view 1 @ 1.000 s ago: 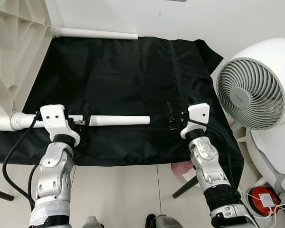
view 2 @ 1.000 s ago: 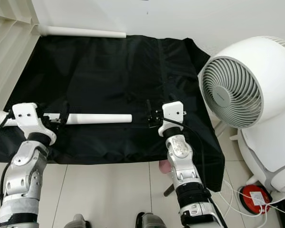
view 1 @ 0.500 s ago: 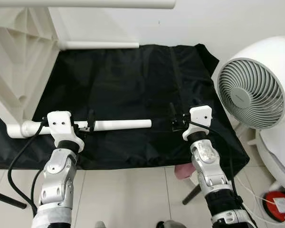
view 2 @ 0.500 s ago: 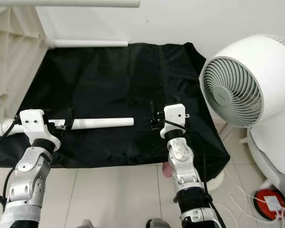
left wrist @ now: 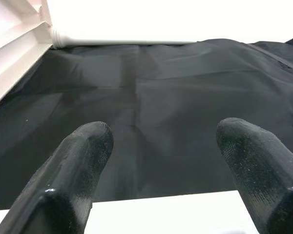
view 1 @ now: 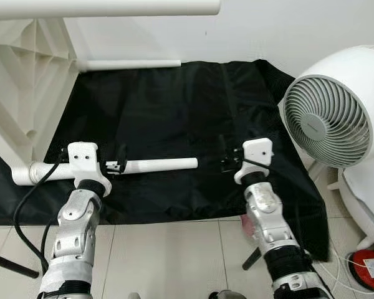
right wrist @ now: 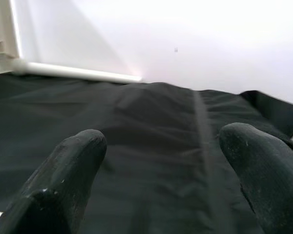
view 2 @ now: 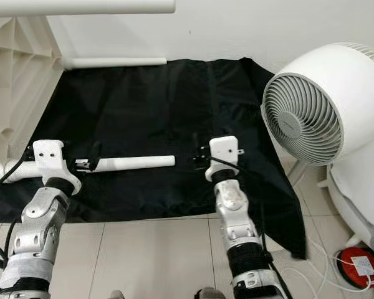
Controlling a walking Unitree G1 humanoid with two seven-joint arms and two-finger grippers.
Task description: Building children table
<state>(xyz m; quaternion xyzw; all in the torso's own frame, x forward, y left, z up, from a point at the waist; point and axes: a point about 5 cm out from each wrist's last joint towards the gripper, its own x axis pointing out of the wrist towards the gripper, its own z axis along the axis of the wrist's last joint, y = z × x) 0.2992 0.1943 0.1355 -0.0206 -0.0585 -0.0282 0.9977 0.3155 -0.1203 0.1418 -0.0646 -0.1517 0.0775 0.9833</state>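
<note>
left gripper (view 1: pixel 119 163): fingers hard to read from head cam, too small/dark vs black cloth (view 1: pixel 174 112); wrist view shows them spread.
white leg tube (view 1: pixel 156 165): stretch right under left wrist hidden; bottom of wrist view cuts it, just a white strip below the fingers.
tabletop panel (view 1: pixel 19 75): beyond left gripper, cut by frame edge; full shape can't tell.
right gripper (view 1: pixel 223 163): fingertips small, dark on dark in head cam.
fan (view 1: pixel 336 118): to right of right gripper, cut by frame edge.
pink object (view 1: pixel 244 225): under cloth edge, behind right arm, mostly hidden; can't ID.
</note>
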